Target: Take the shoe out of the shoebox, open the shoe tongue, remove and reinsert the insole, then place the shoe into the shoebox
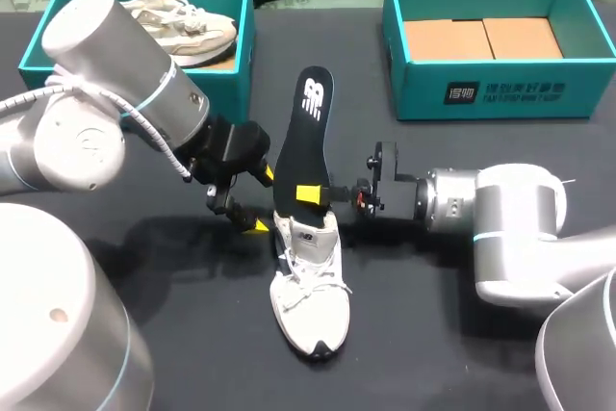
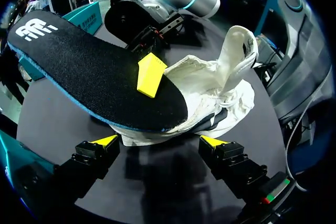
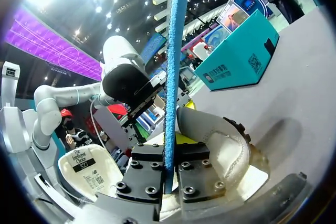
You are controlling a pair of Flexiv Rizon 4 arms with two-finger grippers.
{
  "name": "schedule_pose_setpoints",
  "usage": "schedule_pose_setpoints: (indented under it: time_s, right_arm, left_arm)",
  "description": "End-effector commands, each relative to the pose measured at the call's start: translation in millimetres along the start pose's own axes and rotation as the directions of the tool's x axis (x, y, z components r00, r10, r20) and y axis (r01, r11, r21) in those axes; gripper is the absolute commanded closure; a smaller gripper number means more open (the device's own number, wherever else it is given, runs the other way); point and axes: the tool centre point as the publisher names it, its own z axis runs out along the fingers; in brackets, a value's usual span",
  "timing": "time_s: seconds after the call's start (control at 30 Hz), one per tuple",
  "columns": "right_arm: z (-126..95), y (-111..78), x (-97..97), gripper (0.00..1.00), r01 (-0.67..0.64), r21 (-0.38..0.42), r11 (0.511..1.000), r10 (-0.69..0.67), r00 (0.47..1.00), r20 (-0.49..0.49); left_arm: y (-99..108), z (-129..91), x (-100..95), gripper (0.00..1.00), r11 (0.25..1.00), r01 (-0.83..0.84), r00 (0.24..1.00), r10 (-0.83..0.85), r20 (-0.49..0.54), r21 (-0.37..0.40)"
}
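Note:
A white sneaker (image 1: 308, 295) lies on the dark table, toe toward the front edge. Its black insole (image 1: 302, 137) stands tilted above the heel opening, lower end at the shoe's collar. My right gripper (image 1: 313, 195) is shut on the insole's lower part, one yellow fingertip (image 2: 151, 74) flat on its top face. In the right wrist view the insole (image 3: 171, 66) runs edge-on between the gripper (image 3: 169, 156) and the shoe (image 3: 223, 150) lies just beyond. My left gripper (image 1: 260, 201) stands open beside the heel, holding nothing; its yellow tips are both to the left of the shoe (image 2: 215, 95) and insole (image 2: 89, 72).
A teal shoebox (image 1: 245, 7) at the back left holds a second, beige sneaker (image 1: 183, 26). Another teal shoebox (image 1: 500, 89) at the back right shows only a brown cardboard floor. Bare dark tabletop lies in front of and to both sides of the white shoe.

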Motion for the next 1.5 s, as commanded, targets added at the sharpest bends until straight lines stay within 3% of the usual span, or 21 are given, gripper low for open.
schedule_pose_setpoints:
  time_s: [0.03,0.5,0.8,0.83,1.0,1.33,1.5]
  right_arm:
    - [0.0,-17.5,0.1,1.00,-0.015,0.020,1.000,0.015,1.000,0.025]
    - [-3.1,-45.5,-1.4,1.00,-0.085,0.049,0.995,0.083,0.996,0.040]
    - [1.9,-35.9,2.9,1.00,-0.062,0.073,0.995,0.061,0.998,0.009]
    - [2.1,-34.7,3.5,0.94,-0.060,0.074,0.995,0.060,0.998,0.006]
    - [3.0,-30.3,4.3,0.84,-0.051,0.087,0.995,0.051,0.999,-0.002]
    - [3.3,-22.8,11.0,0.81,-0.024,0.098,0.995,0.025,1.000,-0.010]
    - [3.9,-17.2,15.8,0.71,-0.007,0.110,0.994,0.007,1.000,-0.005]
  left_arm:
    - [0.4,-0.2,1.2,0.00,1.000,-0.001,1.000,0.001,0.002,-0.001]
    - [0.4,-0.2,1.2,0.00,1.000,-0.001,1.000,0.001,0.002,-0.001]
    - [0.4,-0.2,1.2,0.00,1.000,-0.001,1.000,0.001,0.002,-0.001]
    - [0.4,-0.2,1.2,0.00,1.000,-0.001,1.000,0.001,0.002,-0.001]
    - [0.4,-0.2,1.2,0.00,1.000,-0.001,1.000,0.001,0.002,-0.001]
    - [0.4,-0.2,1.2,0.00,1.000,-0.001,1.000,0.001,0.002,-0.001]
    - [0.4,-0.2,1.2,0.00,1.000,-0.001,1.000,0.001,0.002,-0.001]
